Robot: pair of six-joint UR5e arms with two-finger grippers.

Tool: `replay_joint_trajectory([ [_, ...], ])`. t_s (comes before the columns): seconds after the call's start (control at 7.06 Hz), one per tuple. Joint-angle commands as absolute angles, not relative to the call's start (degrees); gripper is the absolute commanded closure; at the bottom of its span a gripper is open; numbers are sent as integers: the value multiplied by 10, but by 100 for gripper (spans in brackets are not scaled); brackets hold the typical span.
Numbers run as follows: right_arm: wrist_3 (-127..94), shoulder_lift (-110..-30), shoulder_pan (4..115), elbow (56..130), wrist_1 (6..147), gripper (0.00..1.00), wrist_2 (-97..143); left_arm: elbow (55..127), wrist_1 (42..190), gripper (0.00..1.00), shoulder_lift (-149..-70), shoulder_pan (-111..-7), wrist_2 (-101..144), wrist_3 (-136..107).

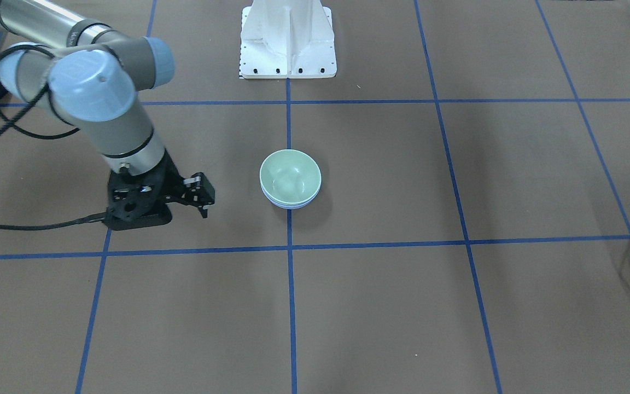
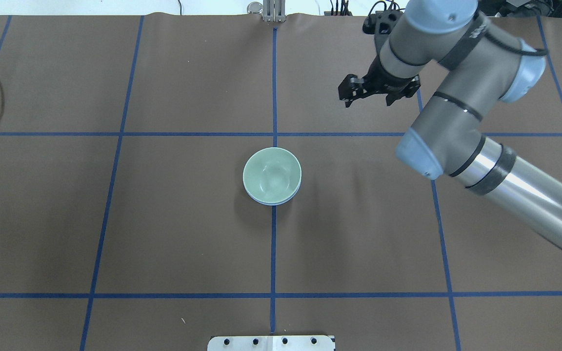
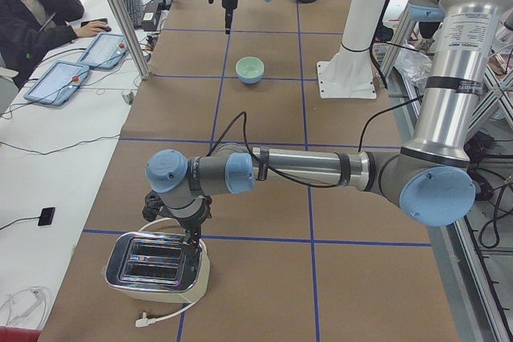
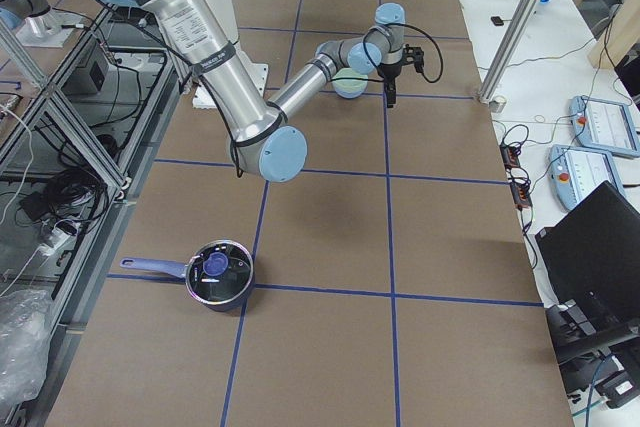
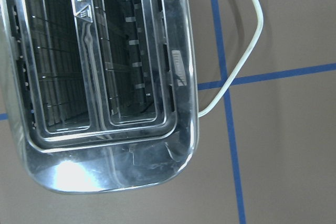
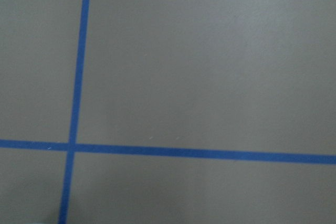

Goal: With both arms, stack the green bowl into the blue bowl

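Observation:
The pale green bowl (image 1: 290,175) sits nested inside the blue bowl (image 1: 291,206) at the table's middle; only the blue bowl's rim (image 2: 271,202) shows under the green bowl (image 2: 271,174). My right gripper (image 2: 368,101) hangs open and empty above bare table, well to the side of the bowls and beyond them; in the front-facing view the right gripper (image 1: 179,210) is left of the bowls. My left gripper (image 3: 191,236) shows only in the exterior left view, right over a toaster (image 3: 156,270); I cannot tell whether it is open.
The chrome toaster (image 5: 105,77) with a white cord (image 5: 247,40) stands at the table's left end. A dark pot (image 4: 220,272) sits at the right end. The white base plate (image 1: 287,49) is at the robot's side. An operator (image 3: 32,6) sits beside the table.

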State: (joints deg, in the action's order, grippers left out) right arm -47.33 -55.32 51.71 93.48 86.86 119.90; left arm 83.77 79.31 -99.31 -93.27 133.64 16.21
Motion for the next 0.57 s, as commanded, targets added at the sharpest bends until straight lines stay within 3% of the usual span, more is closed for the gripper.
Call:
replay_joint_trajectory([
  [0.0,-289,-623,635,934,875,0,1267,837,800,1,-992,-933,1344,165],
  [0.43,-127,-728,751,936,875,0,1285,843,848,1,-991,-933,1344,165],
])
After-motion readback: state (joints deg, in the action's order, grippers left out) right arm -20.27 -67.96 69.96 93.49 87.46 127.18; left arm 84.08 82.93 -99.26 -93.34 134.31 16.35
